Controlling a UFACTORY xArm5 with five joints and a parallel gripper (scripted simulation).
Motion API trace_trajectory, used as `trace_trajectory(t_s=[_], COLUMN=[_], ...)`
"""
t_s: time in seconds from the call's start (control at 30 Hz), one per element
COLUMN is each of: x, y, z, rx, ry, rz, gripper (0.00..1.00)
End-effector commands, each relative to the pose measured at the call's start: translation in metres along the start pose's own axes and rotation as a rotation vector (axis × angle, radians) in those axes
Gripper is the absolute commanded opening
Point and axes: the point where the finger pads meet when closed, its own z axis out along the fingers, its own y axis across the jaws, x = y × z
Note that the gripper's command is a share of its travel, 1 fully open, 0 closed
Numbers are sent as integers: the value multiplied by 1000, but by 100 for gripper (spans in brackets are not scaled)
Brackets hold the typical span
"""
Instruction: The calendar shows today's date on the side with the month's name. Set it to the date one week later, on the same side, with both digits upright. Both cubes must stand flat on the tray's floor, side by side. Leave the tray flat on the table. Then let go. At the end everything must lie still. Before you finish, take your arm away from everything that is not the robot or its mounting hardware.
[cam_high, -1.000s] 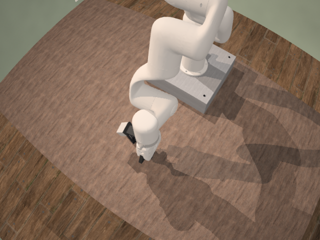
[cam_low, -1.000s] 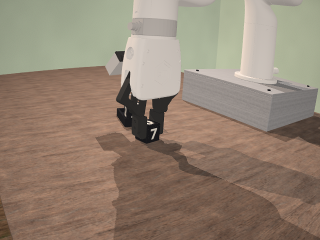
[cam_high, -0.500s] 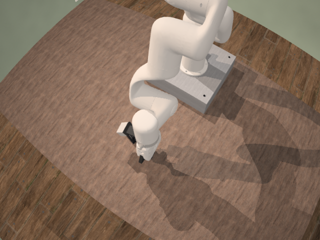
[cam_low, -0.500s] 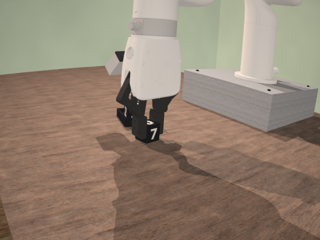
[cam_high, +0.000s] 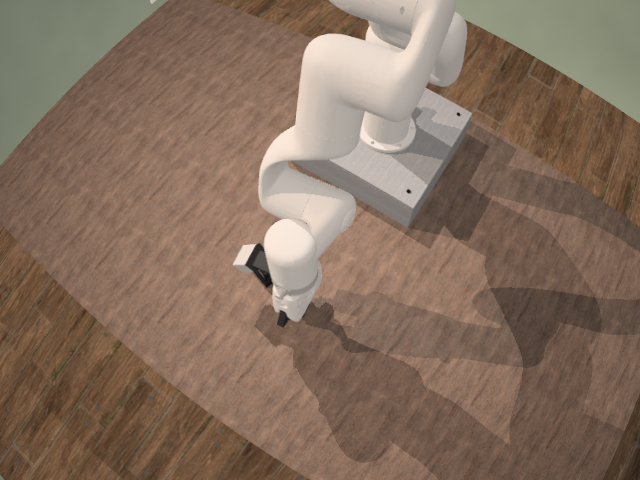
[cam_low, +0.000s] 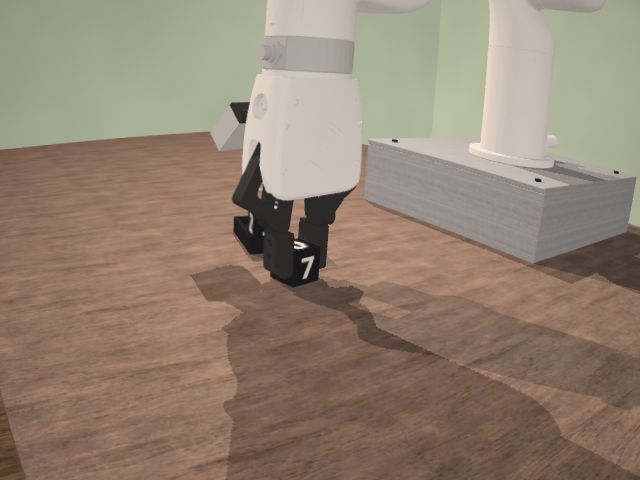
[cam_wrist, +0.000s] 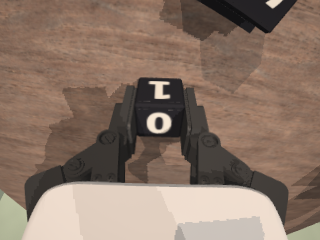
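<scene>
Green walls (cam_low: 155, 67) behind, brown wood-grain tabletop (cam_high: 155, 155) (cam_low: 129, 361) (cam_wrist: 60, 50) under everything. Gripper (cam_high: 289, 319) (cam_low: 299, 258) (cam_wrist: 159, 101) points down, low over the table, dark fingers clamped on the sides of a black number cube (cam_low: 307, 269) (cam_wrist: 160, 106). White 7 on the cube's side in the exterior view, a partly hidden digit on top; wrist view gets 1 and 0 on adjoining faces, the 1 upside down there. Cube is outside the tray, down at table level; can't tell whether its bottom touches.

Black tray (cam_low: 248, 239) is near, past the fingers in the exterior view, partly hidden. Dark block (cam_low: 251, 225) with part of a white digit shows at the tray; digit not readable. Date not readable either. Top view: cube and tray hidden by the arm.

Pale and black bracketed unit (cam_high: 245, 257) (cam_low: 228, 132) sticks out beside the gripper body. White arm (cam_high: 330, 93) (cam_low: 516, 93) bends back to a gray box pedestal (cam_high: 408, 209) (cam_low: 454, 206), well apart from the cube. Wide shadows fall across the table.
</scene>
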Motion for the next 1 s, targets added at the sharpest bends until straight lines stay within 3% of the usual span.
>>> trace_trajectory(t_s=[0.0,0.43,0.97], x=[0,0,0], y=[-1,-1,-1], z=[-1,-1,-6], rx=[3,3,3], ry=[0,0,0], rz=[0,0,0], gripper=[33,49,49])
